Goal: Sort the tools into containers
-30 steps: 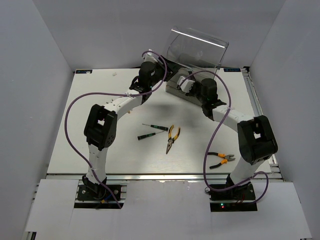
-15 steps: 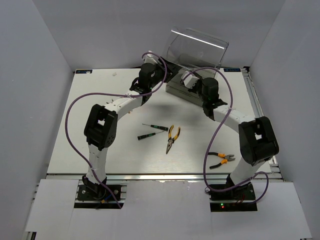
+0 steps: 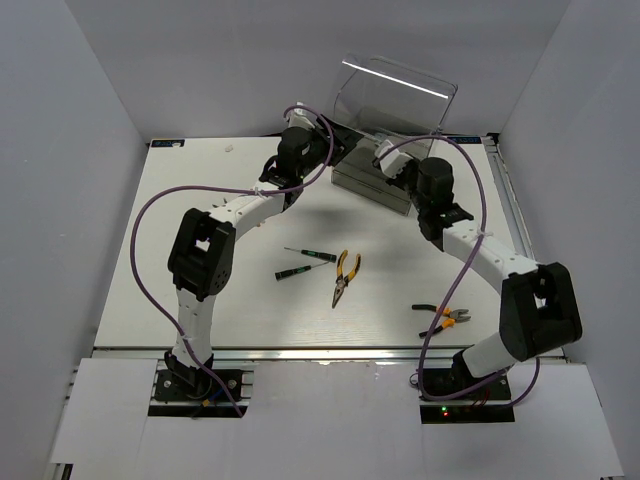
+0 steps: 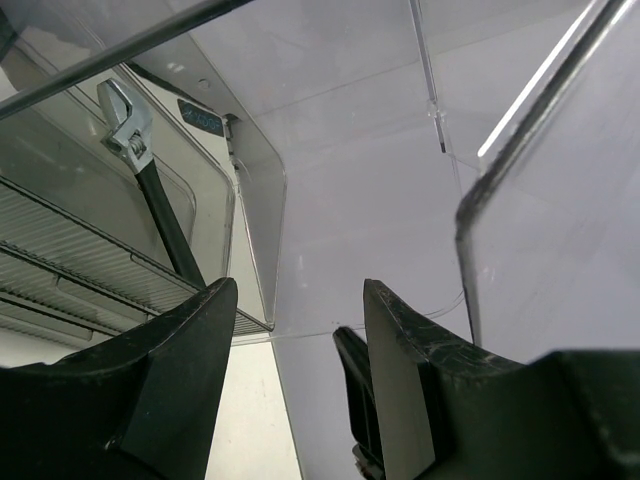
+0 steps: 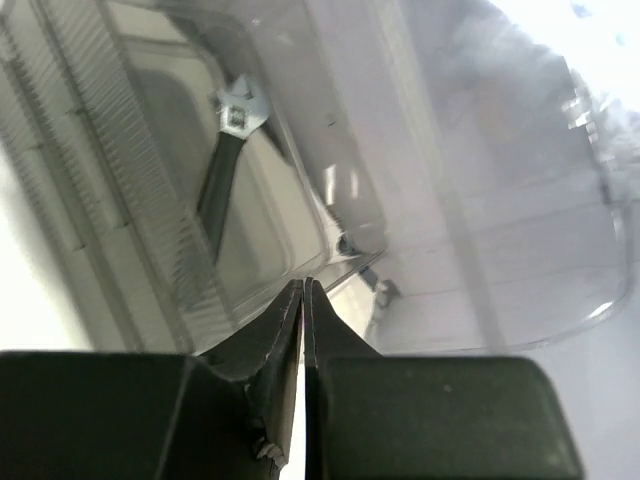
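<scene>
The smoky clear container (image 3: 357, 183) stands at the back of the table with its clear lid (image 3: 395, 95) raised. A silver-black wrench (image 4: 140, 170) lies inside it and also shows in the right wrist view (image 5: 225, 160). My left gripper (image 3: 337, 150) is open at the lid's left edge, and its jaws (image 4: 300, 340) hold nothing. My right gripper (image 3: 385, 153) is shut and empty, its tip (image 5: 303, 292) just in front of the container. Two screwdrivers (image 3: 303, 261), yellow pliers (image 3: 345, 276) and orange-black cutters (image 3: 444, 318) lie on the table.
Purple cables (image 3: 150, 215) loop beside both arms. The white table (image 3: 200, 290) is walled by grey panels at left, right and back. The right arm's elbow (image 3: 540, 305) hangs over the table's right front corner, close to the cutters.
My right arm has swung right, its elbow going right and nearer, and its gripper has moved right and up. The right arm's cable now crosses the cutters' handles. The left arm has stayed still.
</scene>
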`<move>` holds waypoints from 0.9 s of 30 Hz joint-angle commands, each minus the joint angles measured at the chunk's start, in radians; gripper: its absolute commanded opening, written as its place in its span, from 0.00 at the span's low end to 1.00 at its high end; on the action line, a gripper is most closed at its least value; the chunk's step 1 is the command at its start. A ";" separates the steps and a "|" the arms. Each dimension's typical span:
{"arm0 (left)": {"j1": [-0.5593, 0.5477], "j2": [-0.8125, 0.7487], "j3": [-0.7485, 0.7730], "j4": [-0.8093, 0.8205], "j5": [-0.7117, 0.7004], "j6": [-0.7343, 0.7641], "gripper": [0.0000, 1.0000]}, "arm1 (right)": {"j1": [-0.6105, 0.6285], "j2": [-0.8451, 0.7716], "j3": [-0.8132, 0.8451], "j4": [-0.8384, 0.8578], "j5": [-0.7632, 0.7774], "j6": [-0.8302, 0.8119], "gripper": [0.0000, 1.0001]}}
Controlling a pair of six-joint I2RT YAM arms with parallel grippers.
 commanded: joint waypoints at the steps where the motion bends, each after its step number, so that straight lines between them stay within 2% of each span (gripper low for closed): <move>1: 0.005 -0.102 -0.001 0.039 0.001 0.000 0.64 | -0.008 -0.063 -0.042 -0.037 -0.034 0.038 0.10; 3: 0.005 -0.103 -0.005 0.039 0.000 -0.001 0.64 | -0.011 -0.094 -0.068 -0.051 -0.077 0.033 0.10; 6: 0.005 -0.108 -0.009 0.039 0.001 0.002 0.64 | -0.015 -0.161 -0.109 -0.140 -0.236 -0.019 0.12; 10: 0.005 -0.118 -0.029 0.039 0.006 0.000 0.64 | -0.025 -0.230 -0.079 -0.464 -0.553 -0.206 0.21; 11: 0.005 -0.122 -0.046 0.039 0.006 0.005 0.64 | -0.026 -0.235 -0.056 -0.579 -0.589 -0.232 0.28; 13: 0.005 -0.132 -0.073 0.039 0.006 0.005 0.64 | -0.028 -0.246 -0.037 -0.669 -0.655 -0.278 0.34; 18: 0.005 -0.200 -0.233 0.018 -0.009 -0.019 0.64 | -0.029 -0.305 -0.082 -0.700 -0.663 -0.272 0.39; 21: 0.005 -0.235 -0.314 -0.118 -0.032 -0.041 0.65 | -0.037 -0.339 -0.108 -0.701 -0.660 -0.271 0.40; 24: 0.005 -0.249 -0.385 -0.183 -0.040 -0.070 0.65 | -0.048 -0.358 -0.125 -0.714 -0.663 -0.260 0.41; 27: 0.005 -0.261 -0.458 -0.163 -0.035 -0.092 0.65 | -0.068 -0.356 -0.117 -0.750 -0.698 -0.248 0.42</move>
